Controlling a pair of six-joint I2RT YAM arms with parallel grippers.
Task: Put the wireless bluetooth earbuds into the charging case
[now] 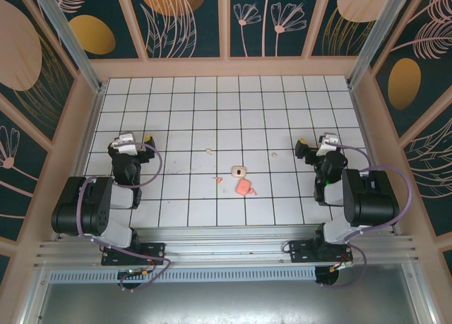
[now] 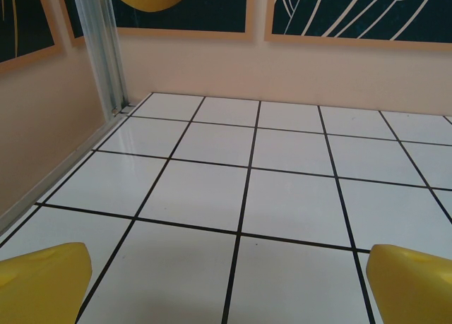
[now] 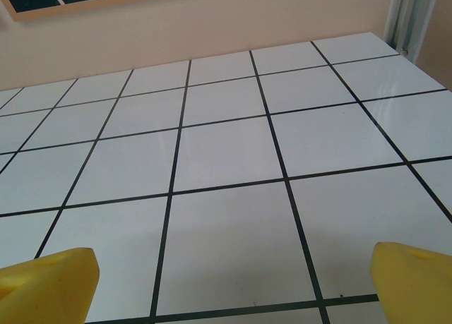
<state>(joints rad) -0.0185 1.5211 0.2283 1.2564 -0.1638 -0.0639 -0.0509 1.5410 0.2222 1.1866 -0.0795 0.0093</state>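
On the white tiled floor [image 1: 282,105], the charging case [image 1: 238,172] lies near the middle, between the two arms: a pale peach piece with a dark spot on top and a pinker piece [image 1: 244,187] just on its near side; whether the two are joined I cannot tell. The wireless bluetooth earbuds lie apart from it on bare tiles, one earbud [image 1: 209,151] to the far left of the case and the other earbud [image 1: 274,154] to its far right. A tiny red-orange speck [image 1: 218,178] sits just left of the case. The left gripper [image 2: 226,285] stands wide, its yellow fingertips [image 2: 42,285] at the lower corners of the wrist view with bare tiles between them. The right gripper [image 3: 229,285] is spread just as wide, its yellow pads [image 3: 417,282] over bare tiles, gripping nothing.
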